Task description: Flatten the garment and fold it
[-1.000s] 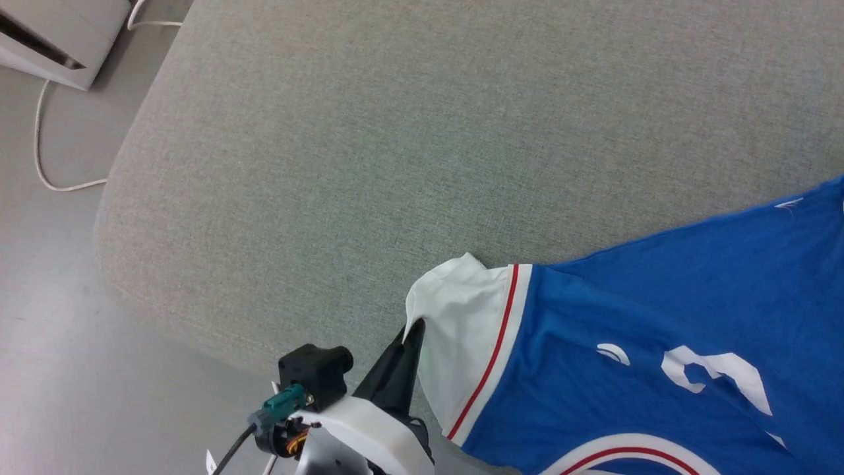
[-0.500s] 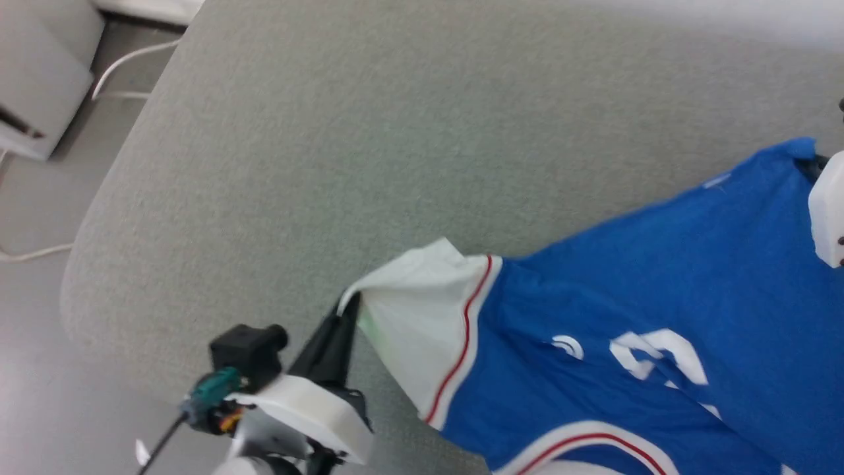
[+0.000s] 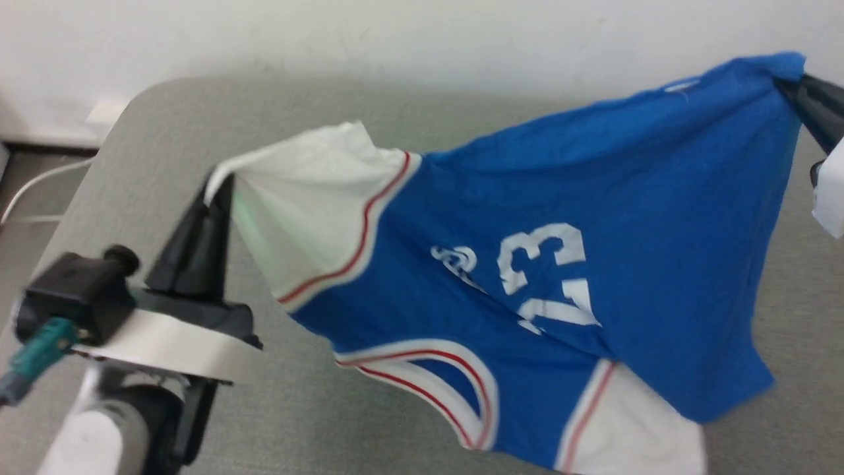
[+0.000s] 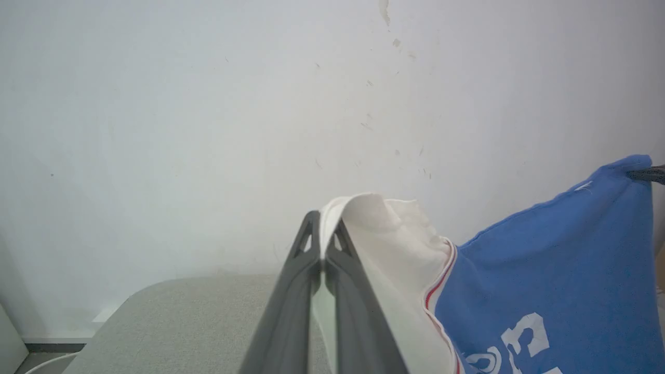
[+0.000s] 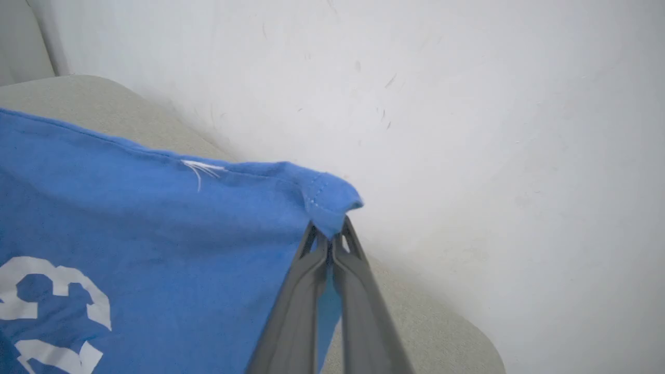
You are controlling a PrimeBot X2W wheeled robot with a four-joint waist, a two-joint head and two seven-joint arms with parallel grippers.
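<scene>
The garment (image 3: 593,218), a royal-blue jersey with a white "23", white sleeves and red-and-white trim, hangs stretched in the air above the grey cushion (image 3: 316,396). My left gripper (image 3: 221,181) is shut on the edge of its white sleeve (image 3: 310,198) at the left. My right gripper (image 3: 794,82) is shut on a blue hem corner at the upper right. The left wrist view has the white sleeve (image 4: 384,228) pinched between the left gripper's (image 4: 324,228) closed fingers. In the right wrist view the blue hem corner (image 5: 332,200) sits clamped in the right gripper (image 5: 330,236). The jersey's lower part sags towards the cushion.
A white wall (image 3: 422,39) rises right behind the cushion. At the far left lie the floor and a white cable (image 3: 33,185). Bare cushion surface (image 3: 132,145) spreads to the left of and below the hanging jersey.
Both grippers have lifted the jersey off the cushion, and it now hangs between them. The right gripper closed on the hem corner. The head camera has tilted up to the wall.
</scene>
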